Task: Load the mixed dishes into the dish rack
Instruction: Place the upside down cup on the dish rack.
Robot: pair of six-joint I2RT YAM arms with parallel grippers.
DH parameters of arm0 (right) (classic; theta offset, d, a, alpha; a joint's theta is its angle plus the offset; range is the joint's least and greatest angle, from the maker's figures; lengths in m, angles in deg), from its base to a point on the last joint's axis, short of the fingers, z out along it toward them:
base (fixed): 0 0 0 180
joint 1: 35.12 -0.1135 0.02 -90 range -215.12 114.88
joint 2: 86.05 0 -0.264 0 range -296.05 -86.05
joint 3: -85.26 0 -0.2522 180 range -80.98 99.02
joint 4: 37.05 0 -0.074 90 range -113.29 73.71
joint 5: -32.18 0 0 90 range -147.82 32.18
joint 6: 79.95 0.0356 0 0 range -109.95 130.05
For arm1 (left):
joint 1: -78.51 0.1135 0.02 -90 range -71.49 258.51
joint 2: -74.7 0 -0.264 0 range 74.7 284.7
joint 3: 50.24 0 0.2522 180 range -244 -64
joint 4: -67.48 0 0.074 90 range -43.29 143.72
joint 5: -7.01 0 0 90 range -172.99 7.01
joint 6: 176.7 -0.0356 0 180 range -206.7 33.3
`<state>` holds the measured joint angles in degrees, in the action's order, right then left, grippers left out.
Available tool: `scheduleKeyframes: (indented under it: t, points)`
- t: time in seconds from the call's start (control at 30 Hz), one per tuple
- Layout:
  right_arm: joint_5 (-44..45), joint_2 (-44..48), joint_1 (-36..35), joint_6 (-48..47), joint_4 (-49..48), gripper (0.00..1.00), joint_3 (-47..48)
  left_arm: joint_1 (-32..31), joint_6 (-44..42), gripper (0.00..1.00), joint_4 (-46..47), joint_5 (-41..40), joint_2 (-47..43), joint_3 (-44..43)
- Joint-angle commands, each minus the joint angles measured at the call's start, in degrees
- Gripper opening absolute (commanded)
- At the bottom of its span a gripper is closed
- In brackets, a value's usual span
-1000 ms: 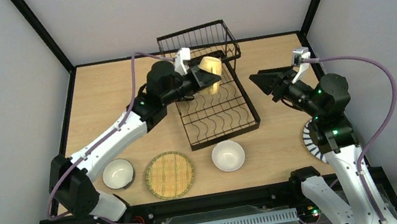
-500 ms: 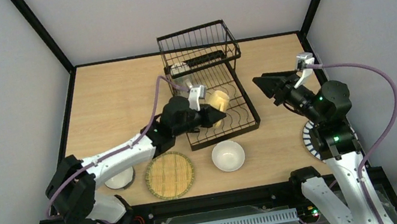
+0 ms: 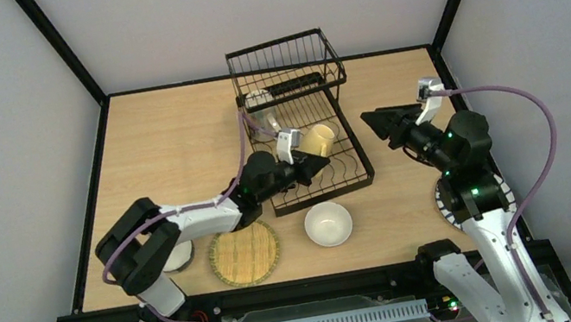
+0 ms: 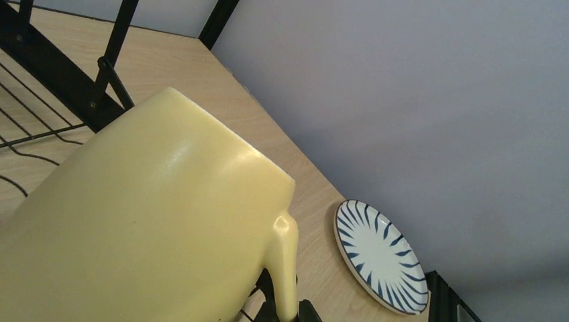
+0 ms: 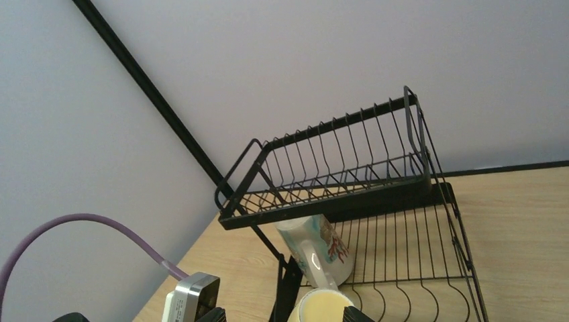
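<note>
My left gripper (image 3: pixel 311 165) is shut on the handle of the pale yellow mug (image 3: pixel 320 139), holding it tilted low over the slotted lower tray of the black dish rack (image 3: pixel 344 127). In the left wrist view the mug (image 4: pixel 147 221) fills the lower left of the frame, its handle pinched at the gripper (image 4: pixel 288 312). My right gripper (image 3: pixel 380 121) hangs open in the air right of the rack, nothing between its fingers. A white bowl (image 3: pixel 328 224) and the woven bamboo plate (image 3: pixel 245 253) lie in front of the rack. A second bowl (image 3: pixel 171 254) is partly hidden by my left arm.
A patterned white mug (image 5: pixel 315 245) lies on the lower tray under the raised basket tier (image 5: pixel 335 174). The blue-striped plate (image 4: pixel 381 258) lies at the table's right, partly hidden by the right arm in the top view. Black frame posts edge the table.
My left arm has pulled back from the raised tier and come down, carrying the yellow mug to the front of the lower tray. The right gripper shifted only slightly and stays open.
</note>
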<state>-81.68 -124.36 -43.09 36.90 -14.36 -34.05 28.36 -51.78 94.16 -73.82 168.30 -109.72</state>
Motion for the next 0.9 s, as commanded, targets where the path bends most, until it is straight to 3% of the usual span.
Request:
scheduleKeyframes:
  t: [0.0,0.4,0.87]
  points:
    - [1.65,-0.35,-0.34,-1.92,-0.58,1.00,-1.86,0.93,-0.76,0.02,20.65,-0.37,4.71,0.57]
    - [3.16,-2.24,-0.39,-4.09,-7.10,1.00,-6.72,4.48,3.10,0.02,38.73,0.94,21.61,-4.49]
    - [3.00,-7.60,-0.38,-6.09,-13.13,1.00,-8.47,6.69,5.04,0.02,43.02,4.11,32.62,-16.82]
